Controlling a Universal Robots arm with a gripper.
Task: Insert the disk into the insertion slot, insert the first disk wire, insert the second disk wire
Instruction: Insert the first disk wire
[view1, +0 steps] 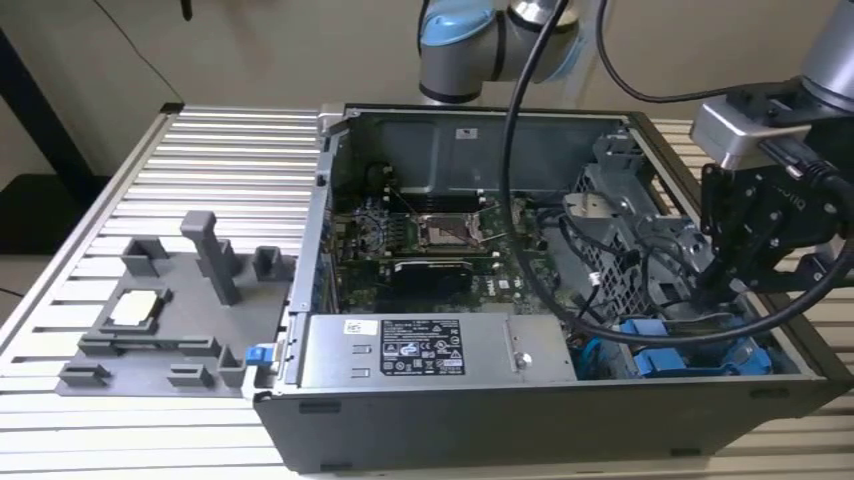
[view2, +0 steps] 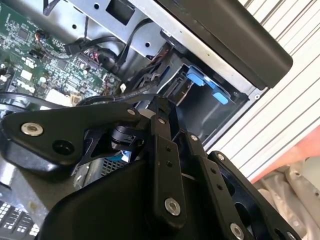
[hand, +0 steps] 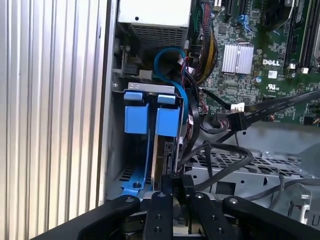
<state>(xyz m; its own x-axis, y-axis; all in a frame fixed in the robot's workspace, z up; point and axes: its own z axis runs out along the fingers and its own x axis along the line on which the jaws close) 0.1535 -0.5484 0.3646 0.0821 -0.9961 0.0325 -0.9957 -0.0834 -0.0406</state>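
We see the gripper (view1: 722, 292) reaching down into the open computer case (view1: 534, 425), low at the corner where the drive bays sit. In both wrist views its fingers (hand: 167, 182) are drawn close together, and a black disk wire (view2: 107, 98) runs right up to the tips, so we read the claw (view2: 157, 105) as closed on that wire's end. We cannot tell which of the two wires it is. Directly ahead of the claw's tips in the first wrist view lies the disk (hand: 166, 122), already seated in the insertion slot (hand: 117, 145). Its blue frame tab faces away from the claw and its dark near end lies just in front of the fingertips. Just beside the disk, one place further from the claw's line, a second blue frame (hand: 135, 117) stands in the same bay. Beyond the disk, further from the claw, we see the silver power-supply box (view1: 414, 350). The green motherboard (view1: 427, 240) lies off to the claw's side, crossed by loose black cables. Well apart from the claw, outside the case on the slatted metal table (view1: 200, 150), stands the light grey fixture tray (view1: 174, 310).
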